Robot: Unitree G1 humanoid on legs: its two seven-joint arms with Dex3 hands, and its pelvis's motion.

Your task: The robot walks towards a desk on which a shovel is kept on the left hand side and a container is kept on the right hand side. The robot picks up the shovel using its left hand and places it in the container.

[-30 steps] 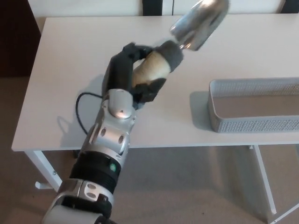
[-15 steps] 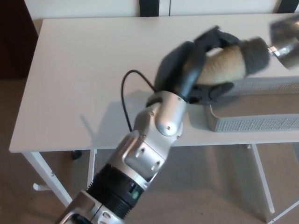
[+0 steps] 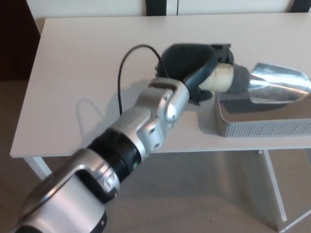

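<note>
- One hand in my view: the left hand [image 3: 197, 73], fingers wrapped around the shovel [image 3: 262, 85] handle.
- Shovel scoop lies tilted over the container [image 3: 257, 127], at its left end.
- Container sits at the desk's [image 3: 77, 73] front right edge.
- Right hand not visible.

silver jointed arm [image 3: 146, 121], black hand [image 3: 194, 68], looping black cable [image 3: 127, 56]

Desk [image 3: 87, 73]: plain white top, white legs, over a grey-brown floor [image 3: 204, 194]. Shovel [image 3: 272, 87]: shiny silver scoop, cream handle with a dark grey collar; container [image 3: 262, 128] at right of frame is light grey with a fine mesh pattern. Left hand [image 3: 194, 68] is black, on a silver and black arm [image 3: 141, 131] with a black cable [image 3: 129, 63].
</note>
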